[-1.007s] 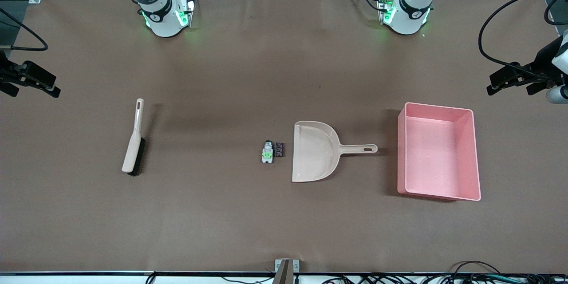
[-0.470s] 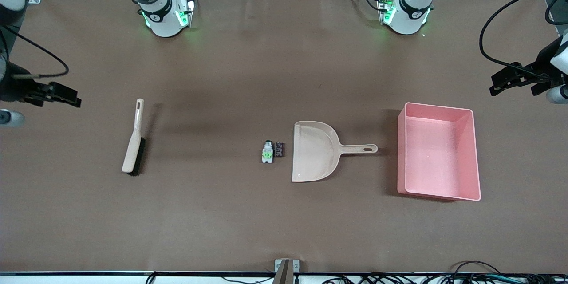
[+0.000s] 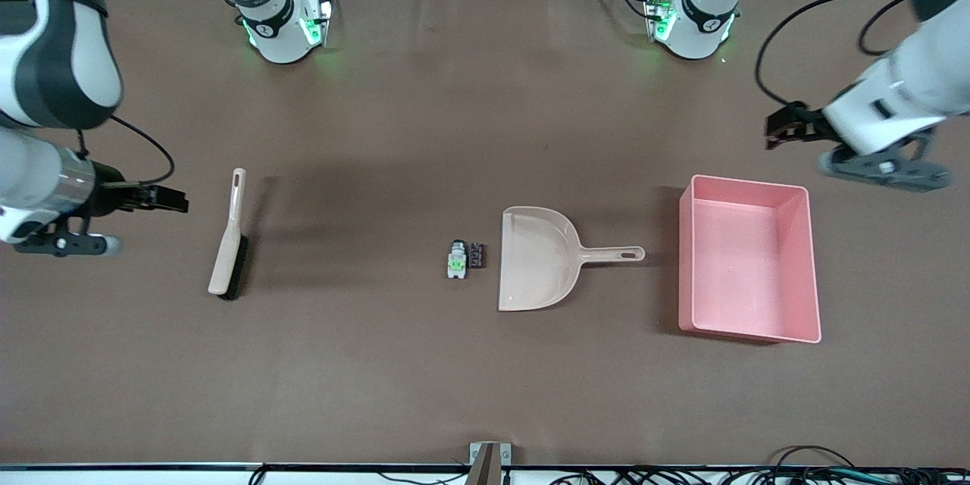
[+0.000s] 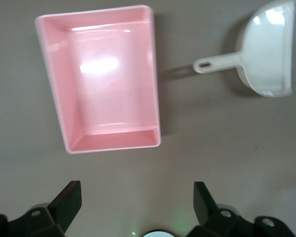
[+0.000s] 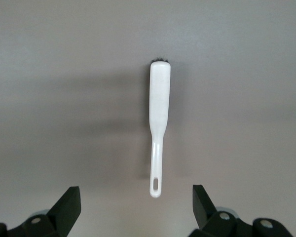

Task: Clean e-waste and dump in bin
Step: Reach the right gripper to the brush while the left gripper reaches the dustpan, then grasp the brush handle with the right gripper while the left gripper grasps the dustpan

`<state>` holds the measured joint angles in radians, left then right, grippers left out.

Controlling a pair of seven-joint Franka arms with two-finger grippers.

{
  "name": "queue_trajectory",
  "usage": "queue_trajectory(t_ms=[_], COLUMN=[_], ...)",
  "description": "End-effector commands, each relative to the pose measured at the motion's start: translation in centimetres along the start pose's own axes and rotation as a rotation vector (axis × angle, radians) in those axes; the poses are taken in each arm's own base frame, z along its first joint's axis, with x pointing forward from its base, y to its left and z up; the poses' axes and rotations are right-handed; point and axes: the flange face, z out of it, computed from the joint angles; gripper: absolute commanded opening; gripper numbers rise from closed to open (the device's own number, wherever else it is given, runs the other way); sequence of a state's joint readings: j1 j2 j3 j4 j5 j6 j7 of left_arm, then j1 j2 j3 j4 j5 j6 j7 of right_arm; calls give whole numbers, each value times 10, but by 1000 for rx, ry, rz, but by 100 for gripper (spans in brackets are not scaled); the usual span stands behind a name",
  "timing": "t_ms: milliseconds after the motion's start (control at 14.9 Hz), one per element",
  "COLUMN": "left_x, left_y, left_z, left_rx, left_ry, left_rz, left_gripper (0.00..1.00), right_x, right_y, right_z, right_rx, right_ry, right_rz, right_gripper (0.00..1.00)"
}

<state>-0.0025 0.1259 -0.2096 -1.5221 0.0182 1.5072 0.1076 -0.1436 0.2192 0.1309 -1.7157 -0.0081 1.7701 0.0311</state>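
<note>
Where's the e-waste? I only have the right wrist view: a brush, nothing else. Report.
Observer: The e-waste lies mid-table at the dustpan's mouth, on the side toward the brush. Your open right gripper is over the table beside the brush, toward the right arm's end.
Operator: Give me the bin.
Observer: The bin sits toward the left arm's end; the dustpan's handle points at it.
Operator: Now the left gripper.
Observer: The left gripper is open and holds nothing, over the table beside the bin.
</note>
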Motion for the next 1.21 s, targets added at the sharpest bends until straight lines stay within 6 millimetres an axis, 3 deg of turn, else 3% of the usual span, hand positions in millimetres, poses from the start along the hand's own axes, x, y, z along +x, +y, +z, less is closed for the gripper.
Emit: queue_trajectory(t_ms=[0, 336, 403, 537, 739, 940, 1141], left_x=[38, 87, 93, 104, 116, 119, 121], left_y=[-15, -28, -30, -11, -5, 6, 45], left_z=[38, 139, 148, 165, 191, 198, 233], left_rx=[26, 60, 103, 197, 210, 209, 208], left_ry=[32, 9, -5, -57, -58, -66, -102], left_rz=[228, 651, 731, 903, 1094, 1196, 1259], left_gripper=[100, 100, 100, 100, 100, 100, 99], right_x=[-13, -30, -34, -36, -29, -21, -18], right_y=[9, 25, 25, 24, 27, 27, 31], right_z=[50, 139, 151, 165, 189, 216, 234], right_rx=[15, 19, 20, 21, 28, 37, 42], right_ry=[27, 96, 110, 116, 144, 171, 176], right_rz=[26, 54, 56, 55, 61, 63, 71], right_gripper=[100, 100, 100, 100, 100, 100, 100])
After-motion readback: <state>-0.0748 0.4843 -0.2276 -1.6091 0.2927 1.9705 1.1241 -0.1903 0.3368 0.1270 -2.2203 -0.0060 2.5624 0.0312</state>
